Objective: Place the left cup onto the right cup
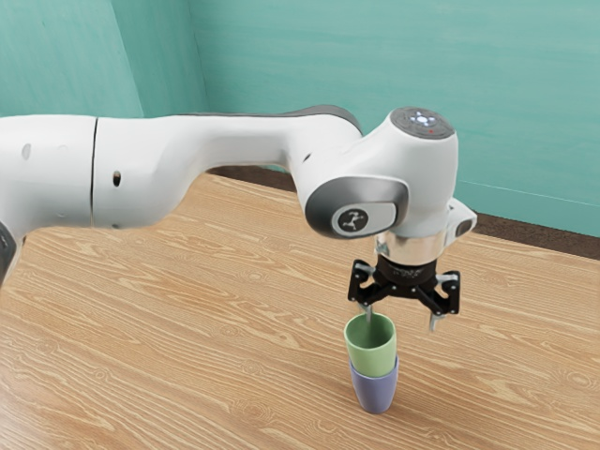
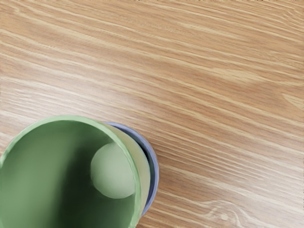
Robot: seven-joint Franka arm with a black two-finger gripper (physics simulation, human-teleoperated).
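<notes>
A green cup point(image 1: 371, 349) stands nested in a purple-blue cup point(image 1: 374, 391) on the wooden table point(image 1: 187, 356), tilted slightly. My gripper point(image 1: 401, 321) hangs just above them, open, with its fingers spread wide. One fingertip point(image 1: 368, 315) sits at the green cup's rim and the other is out past the rim toward the exterior view's right, touching nothing. In the wrist view I look down into the green cup point(image 2: 61, 175), and a crescent of the purple-blue cup's rim point(image 2: 151, 164) shows beside it.
Bare wooden table point(image 2: 199, 71) spreads all around the stacked cups. Teal walls point(image 1: 375, 66) rise behind the table's far edge. My white arm point(image 1: 187, 169) spans the exterior view's upper left.
</notes>
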